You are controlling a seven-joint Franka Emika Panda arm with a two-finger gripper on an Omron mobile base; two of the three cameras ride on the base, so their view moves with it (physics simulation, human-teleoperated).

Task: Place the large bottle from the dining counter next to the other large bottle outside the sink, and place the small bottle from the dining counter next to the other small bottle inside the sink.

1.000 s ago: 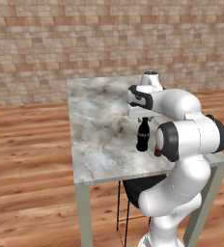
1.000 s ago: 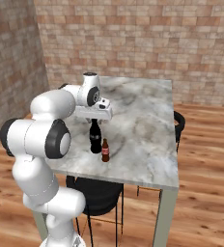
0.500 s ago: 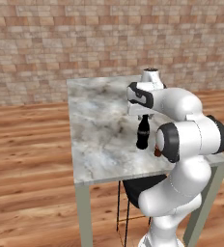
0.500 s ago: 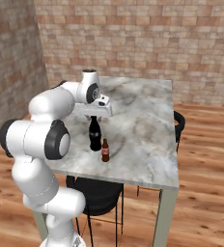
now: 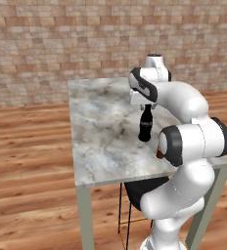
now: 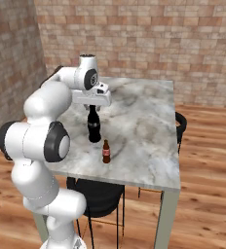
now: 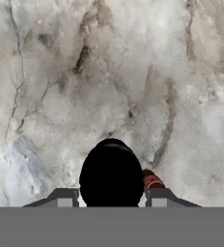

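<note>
Marble of the dining counter point(image 5: 101, 146) spreads out to our left, bare, which gives us room to lift cleanly. Above the counter hangs the large bottle point(image 5: 146, 124), upright, with our gripper point(image 5: 147, 105) reaching down from above and clenched on its narrow neck, fingers point(image 7: 65, 197) on either side of the cap, so we judge that the tall one goes first. Just beside it, nearer the counter's edge, the small bottle point(image 6: 105, 151) waits upright and apart.
</note>
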